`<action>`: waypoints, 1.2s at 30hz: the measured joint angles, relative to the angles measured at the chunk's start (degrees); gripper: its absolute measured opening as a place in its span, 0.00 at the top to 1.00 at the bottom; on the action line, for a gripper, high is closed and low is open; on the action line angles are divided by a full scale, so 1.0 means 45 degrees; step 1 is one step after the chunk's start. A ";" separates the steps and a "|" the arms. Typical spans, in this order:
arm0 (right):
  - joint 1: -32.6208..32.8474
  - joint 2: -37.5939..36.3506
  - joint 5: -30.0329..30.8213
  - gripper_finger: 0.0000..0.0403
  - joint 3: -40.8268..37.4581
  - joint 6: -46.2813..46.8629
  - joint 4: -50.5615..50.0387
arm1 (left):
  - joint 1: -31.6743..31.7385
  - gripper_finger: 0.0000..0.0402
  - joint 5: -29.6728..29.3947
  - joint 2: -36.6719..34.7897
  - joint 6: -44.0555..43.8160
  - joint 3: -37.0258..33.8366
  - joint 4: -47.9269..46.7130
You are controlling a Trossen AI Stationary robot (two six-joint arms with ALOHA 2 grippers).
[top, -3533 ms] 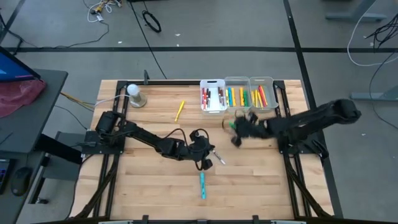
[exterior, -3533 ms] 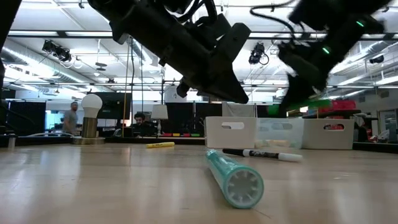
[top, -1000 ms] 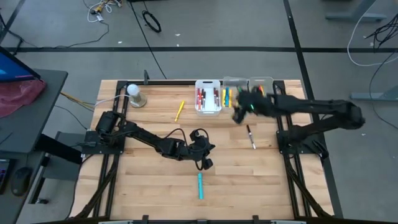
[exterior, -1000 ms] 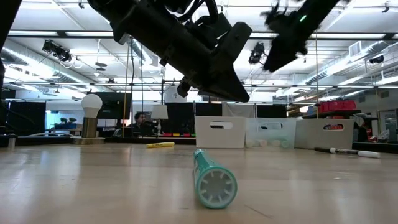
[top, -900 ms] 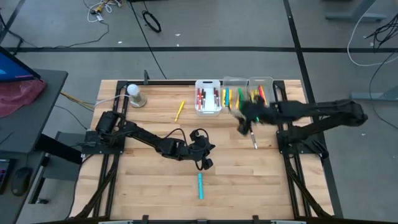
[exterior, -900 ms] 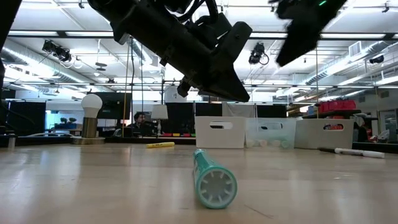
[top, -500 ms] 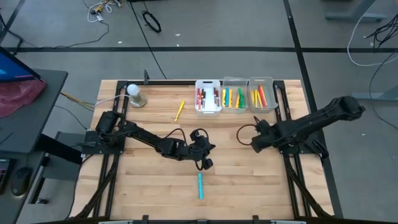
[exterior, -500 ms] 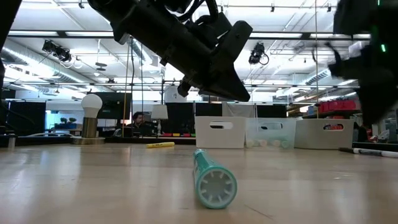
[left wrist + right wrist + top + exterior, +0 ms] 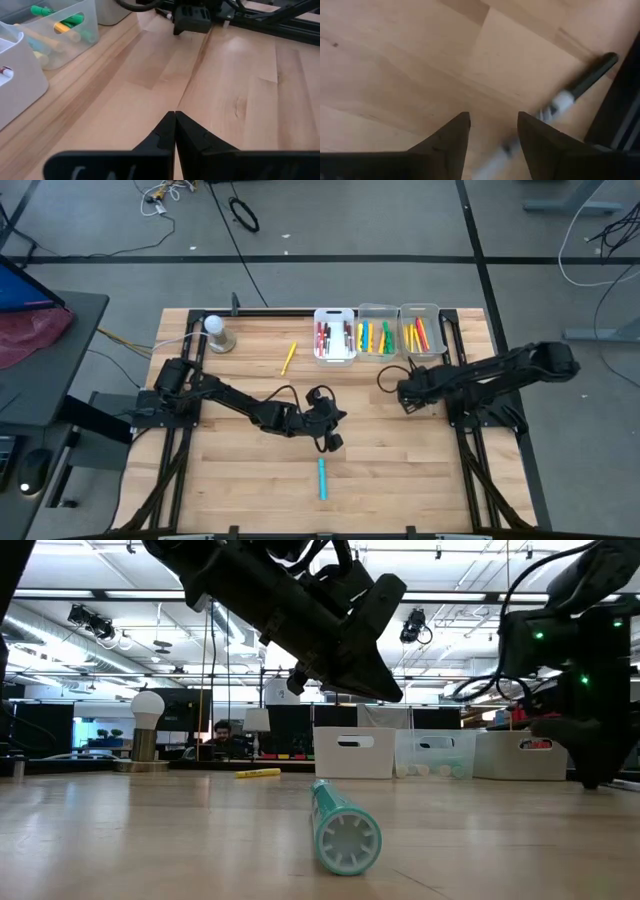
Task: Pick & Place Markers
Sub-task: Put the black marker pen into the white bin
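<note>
A white marker with a black cap (image 9: 564, 98) lies flat on the table's right part. My right gripper (image 9: 492, 120) is open and low over it, pointing down (image 9: 405, 397); the marker runs slantwise under one finger (image 9: 540, 140). In the high view the gripper hides the marker. My left gripper (image 9: 334, 441) is shut and empty above the table's middle (image 9: 175, 117). A cyan marker (image 9: 322, 478) lies near the front edge (image 9: 345, 830). A yellow marker (image 9: 289, 356) lies at the back (image 9: 258, 773). My right gripper stands open, pointing down, with the white marker's barrel (image 9: 555, 106) passing under one finger and into the gap. I cannot tell whether a finger touches it. The marker lies flat on the table.
Three small bins (image 9: 337, 335) (image 9: 380, 330) (image 9: 420, 330) with several markers stand in a row at the far edge. A lamp with a white bulb (image 9: 217, 332) stands at the back left. A dark frame rail (image 9: 620, 115) runs close beside the white marker.
My right gripper has moved toward the table's right side and down to the table, and now stands low over the white marker. In the low view it now hides that marker. My left arm has kept still.
</note>
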 joint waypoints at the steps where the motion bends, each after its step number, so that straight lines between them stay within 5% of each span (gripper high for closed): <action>1: -0.0163 0.0146 -0.0087 0.58 0.0033 -0.0190 0.0038 | -0.0002 0.97 0.0006 0.0000 -0.0001 0.0000 -0.0008; 14: -0.0831 -0.0105 -0.0155 0.63 0.1601 -0.2485 -0.1084 | -0.0005 0.97 0.0005 0.0000 -0.0007 0.0000 0.0008; 23: -0.1727 0.1195 -0.1855 0.60 0.2102 -0.5542 -0.2814 | -0.0005 0.97 0.0005 -0.0005 -0.0007 0.0000 0.0070; 32: -0.0804 0.3639 -0.1914 0.96 0.2164 -0.7063 -0.3862 | -0.0005 0.97 0.0000 -0.0010 -0.0006 0.0000 0.0099; 36: -0.0010 0.4357 -0.1975 0.97 0.2277 -0.7012 -0.3830 | 0.0014 0.97 0.0001 -0.0014 -0.0003 0.0000 0.0104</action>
